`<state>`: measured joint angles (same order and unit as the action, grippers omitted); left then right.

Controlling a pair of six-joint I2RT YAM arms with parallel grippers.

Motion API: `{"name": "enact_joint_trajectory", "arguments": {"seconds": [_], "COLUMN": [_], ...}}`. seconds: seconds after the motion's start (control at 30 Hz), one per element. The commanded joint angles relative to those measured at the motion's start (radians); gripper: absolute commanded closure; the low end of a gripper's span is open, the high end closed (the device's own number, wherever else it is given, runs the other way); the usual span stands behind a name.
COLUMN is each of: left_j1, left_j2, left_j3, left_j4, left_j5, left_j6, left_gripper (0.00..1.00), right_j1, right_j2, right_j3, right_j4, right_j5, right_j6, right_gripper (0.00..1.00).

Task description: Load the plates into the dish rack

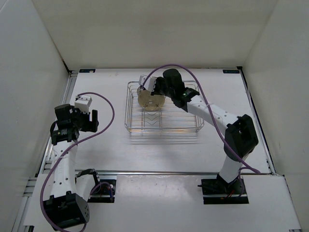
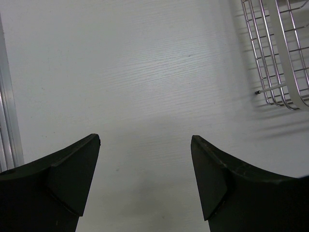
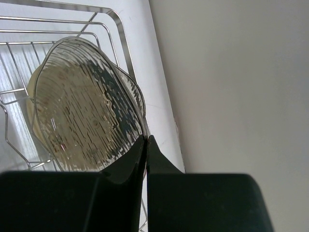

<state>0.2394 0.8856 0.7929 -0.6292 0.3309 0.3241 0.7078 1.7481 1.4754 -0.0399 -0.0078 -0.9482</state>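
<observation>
While the left gripper (image 2: 145, 140) hangs wide and empty near the bench (image 1: 120, 154) at its left edge, clear of the work, the dish rack (image 1: 164, 126) sits toward the far middle. Over the rack's far-left corner the right gripper (image 3: 146, 145) pinches a clear ribbed plate (image 3: 82, 111) by its rim. The plate is held on edge, probably so it can slot into the dividers (image 1: 153, 115) beside the upright tan plate (image 1: 151, 99).

Silver wire rack (image 1: 164, 126), rectangular, sits flat mid-table, with V dividers down its middle. Tan plate (image 1: 150, 100) stands on edge in the rack's far-left part. Clear ribbed plate (image 3: 82, 116), wavy-rimmed, is upright just beside the tan one, covering most of it
</observation>
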Motion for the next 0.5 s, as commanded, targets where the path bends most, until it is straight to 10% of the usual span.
{"name": "enact_joint_trajectory", "arguments": {"seconds": [0.0, 0.47], "left_j1": [0.005, 0.005], "left_j2": [-0.022, -0.031], "left_j3": [-0.001, -0.001], "left_j4": [-0.01, -0.02], "left_j5": [0.023, 0.014], "left_j6": [0.0, 0.009], "left_gripper": [0.13, 0.13], "right_j1": [-0.004, -0.004], "right_j2": [0.007, 0.034], "right_j3": [0.003, 0.022], "right_j4": [0.074, 0.074], "right_j5": [-0.006, 0.003], "right_j6": [0.017, 0.017], "right_gripper": [1.0, 1.0]}}
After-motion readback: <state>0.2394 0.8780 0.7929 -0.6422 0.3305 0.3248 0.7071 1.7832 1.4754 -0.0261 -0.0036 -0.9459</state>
